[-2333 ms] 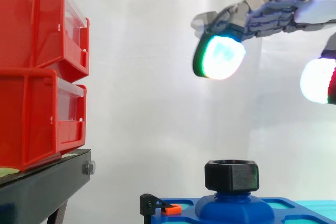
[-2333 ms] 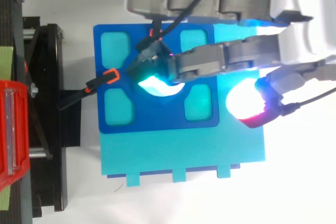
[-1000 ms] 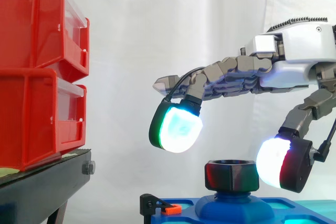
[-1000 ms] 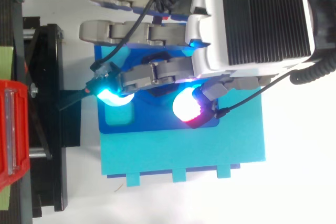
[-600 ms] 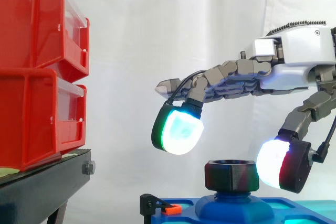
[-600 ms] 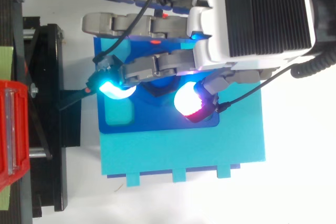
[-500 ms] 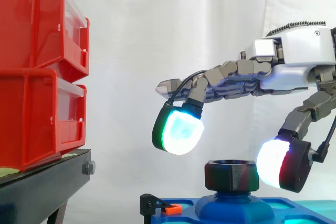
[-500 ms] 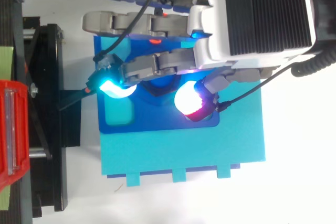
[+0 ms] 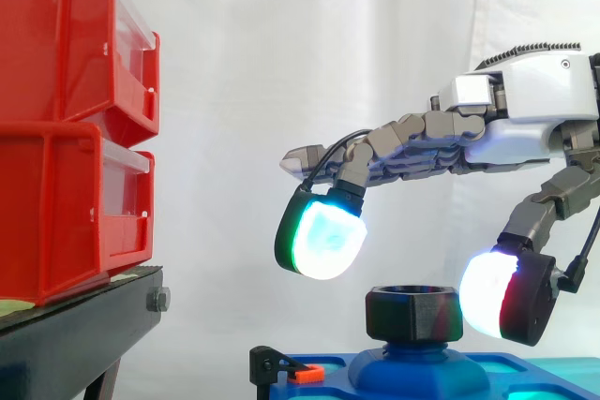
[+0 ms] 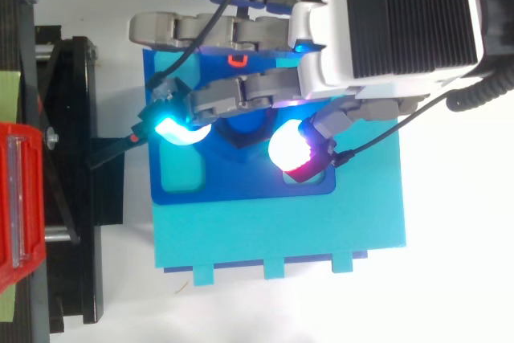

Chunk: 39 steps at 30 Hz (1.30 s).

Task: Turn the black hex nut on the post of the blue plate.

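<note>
Side view: red bins point(image 9: 75, 128) stacked on the left. Hand point(image 9: 525, 119) hangs spread wide over the blue plate point(image 10: 241, 186), gripping nothing. Black nut point(image 9: 413, 314) sits on the post point(image 9: 417, 364) mid-plate, with one glowing pad point(image 9: 323, 241) above its left side and the thumb pad point(image 9: 487, 292) just beside its right.

A white tabletop point(image 10: 458, 279) carries a cyan board point(image 10: 281, 230) lying flat directly beneath the hand point(image 10: 385, 22), the blue plate point(image 10: 241, 186) flat upon it, and out ahead of the hand a black stand point(image 9: 75, 334) bearing two stacked red bins point(image 9: 66, 138).
</note>
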### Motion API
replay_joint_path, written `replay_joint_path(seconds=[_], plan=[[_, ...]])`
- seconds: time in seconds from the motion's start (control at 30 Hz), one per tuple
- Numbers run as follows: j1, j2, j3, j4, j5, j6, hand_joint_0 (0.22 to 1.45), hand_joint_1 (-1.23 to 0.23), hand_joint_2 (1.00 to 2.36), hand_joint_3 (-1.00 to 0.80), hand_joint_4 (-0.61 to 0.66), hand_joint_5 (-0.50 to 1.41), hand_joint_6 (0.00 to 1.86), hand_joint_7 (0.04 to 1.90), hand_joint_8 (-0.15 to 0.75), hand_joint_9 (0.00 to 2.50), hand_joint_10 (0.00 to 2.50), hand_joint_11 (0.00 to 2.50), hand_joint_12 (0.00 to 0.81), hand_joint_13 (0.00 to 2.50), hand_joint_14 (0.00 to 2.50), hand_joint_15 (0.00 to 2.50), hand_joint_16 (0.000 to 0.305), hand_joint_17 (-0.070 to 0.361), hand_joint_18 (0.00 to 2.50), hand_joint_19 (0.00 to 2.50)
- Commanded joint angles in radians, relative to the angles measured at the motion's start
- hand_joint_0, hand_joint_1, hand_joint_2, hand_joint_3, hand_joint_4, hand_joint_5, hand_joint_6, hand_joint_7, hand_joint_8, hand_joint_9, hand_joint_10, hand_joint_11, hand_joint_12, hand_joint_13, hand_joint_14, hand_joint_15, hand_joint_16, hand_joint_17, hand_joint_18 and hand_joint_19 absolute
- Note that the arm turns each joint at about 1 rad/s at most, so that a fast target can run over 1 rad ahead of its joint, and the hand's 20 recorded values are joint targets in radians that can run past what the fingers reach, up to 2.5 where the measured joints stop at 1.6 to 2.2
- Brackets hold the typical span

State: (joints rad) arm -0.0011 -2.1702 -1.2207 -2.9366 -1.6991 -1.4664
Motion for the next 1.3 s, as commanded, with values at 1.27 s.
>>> replay_joint_path(seconds=[1.27], plan=[[-0.022, 0.0, -0.002, -0.024, -0.025, -0.012, 0.48, -0.79, 1.0, -0.5, -0.02, -0.3, 0.5, 0.72, 0.104, 0.0, 0.0, 0.0, 0.292, 0.0, 0.0, 0.0, 0.042, 0.094, 0.0, 0.08]])
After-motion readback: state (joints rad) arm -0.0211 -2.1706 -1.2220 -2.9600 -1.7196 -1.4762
